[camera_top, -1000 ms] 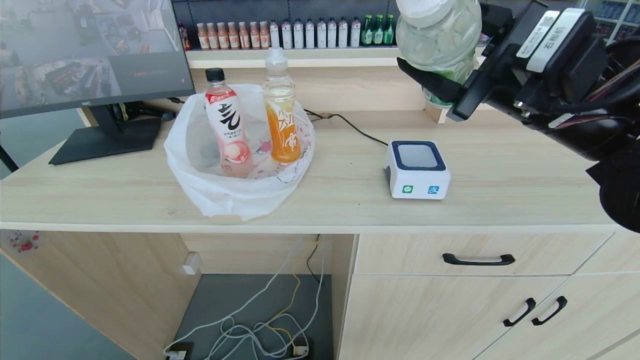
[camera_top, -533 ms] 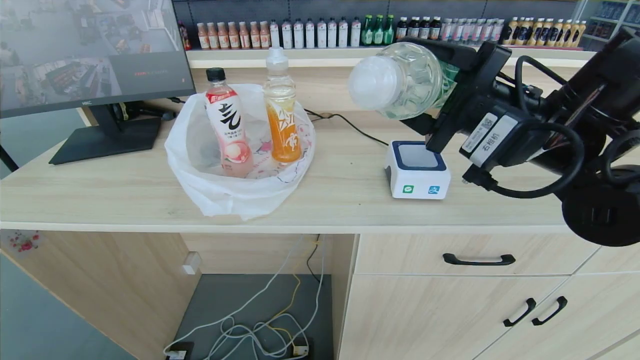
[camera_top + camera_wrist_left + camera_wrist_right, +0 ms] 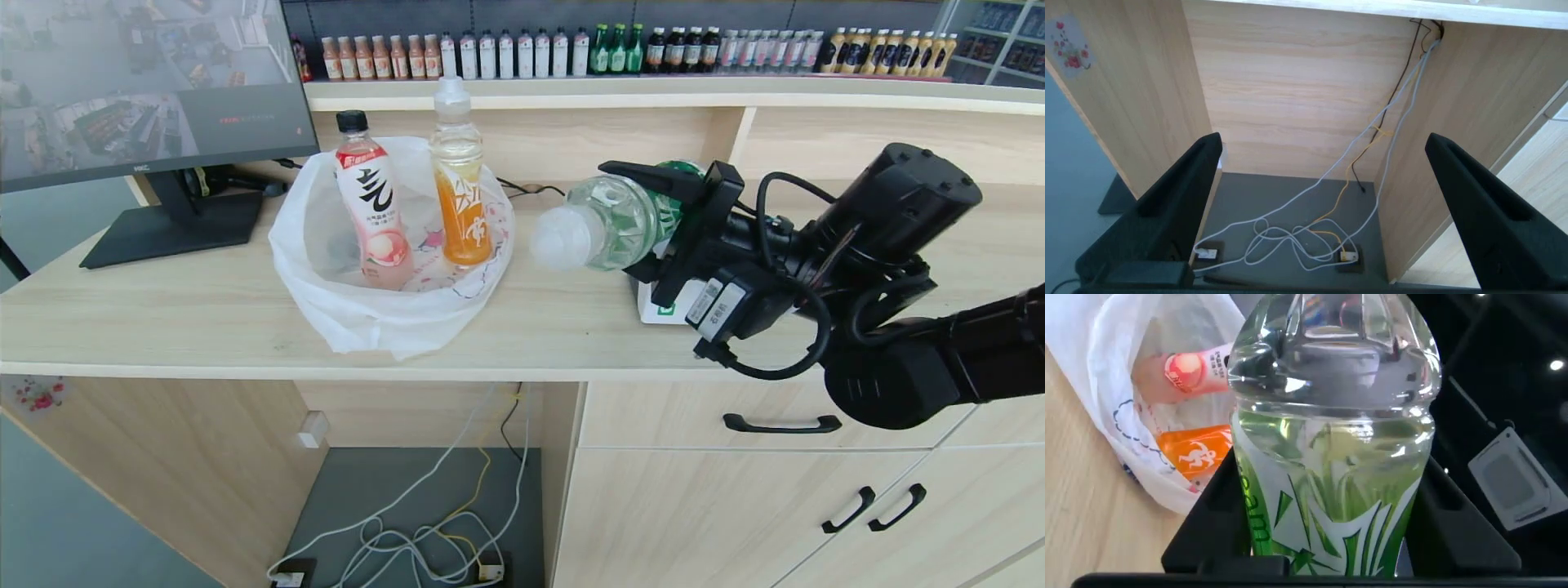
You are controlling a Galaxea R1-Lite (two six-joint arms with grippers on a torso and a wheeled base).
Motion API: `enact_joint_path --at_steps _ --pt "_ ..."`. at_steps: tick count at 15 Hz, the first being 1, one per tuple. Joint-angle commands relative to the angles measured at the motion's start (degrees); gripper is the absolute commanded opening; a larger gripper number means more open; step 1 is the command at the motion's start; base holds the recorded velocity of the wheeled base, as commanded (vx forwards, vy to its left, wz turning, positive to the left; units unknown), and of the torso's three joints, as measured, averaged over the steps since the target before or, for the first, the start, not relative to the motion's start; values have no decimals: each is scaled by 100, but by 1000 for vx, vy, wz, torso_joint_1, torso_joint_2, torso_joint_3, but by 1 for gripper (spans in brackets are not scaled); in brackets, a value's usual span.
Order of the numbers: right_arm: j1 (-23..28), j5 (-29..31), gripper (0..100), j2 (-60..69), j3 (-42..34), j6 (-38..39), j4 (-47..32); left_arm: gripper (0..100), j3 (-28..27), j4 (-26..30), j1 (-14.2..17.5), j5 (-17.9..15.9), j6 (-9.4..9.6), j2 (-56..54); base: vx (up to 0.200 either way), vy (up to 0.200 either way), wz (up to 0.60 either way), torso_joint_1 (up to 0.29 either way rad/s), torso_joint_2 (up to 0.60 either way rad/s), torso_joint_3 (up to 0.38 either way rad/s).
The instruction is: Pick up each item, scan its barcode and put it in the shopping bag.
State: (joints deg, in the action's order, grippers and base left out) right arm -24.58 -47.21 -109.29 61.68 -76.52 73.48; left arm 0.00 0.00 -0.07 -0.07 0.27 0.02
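The clear green-label bottle [image 3: 608, 224] is sideways in the air just over the scanner [image 3: 653, 309], cap aimed at the shopping bag [image 3: 384, 322]. The right pincer [image 3: 668, 222] is clamped round its labelled body, and the left pincer [image 3: 1323, 143] hangs wide open and empty, facing the cable nook under the counter [image 3: 163, 318]. My worry is that a smooth round bottle like that could swivel or slide in the grip, or the barcode might not face the scanner. On the way to the bag the cap could also knock over the pink bottle [image 3: 371, 216] or orange bottle [image 3: 460, 196] standing inside.
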Motion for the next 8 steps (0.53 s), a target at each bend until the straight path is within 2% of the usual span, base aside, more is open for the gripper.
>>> enact_joint_path --at_steps 1,8 --pt "76 -25 0 -110 -16 -3 52 100 0 0 -1 -1 0 -2 0 0 0 0 0 0" --pt "269 -60 0 -295 -236 14 298 100 0 0 -1 -1 0 -2 0 0 0 0 0 0"
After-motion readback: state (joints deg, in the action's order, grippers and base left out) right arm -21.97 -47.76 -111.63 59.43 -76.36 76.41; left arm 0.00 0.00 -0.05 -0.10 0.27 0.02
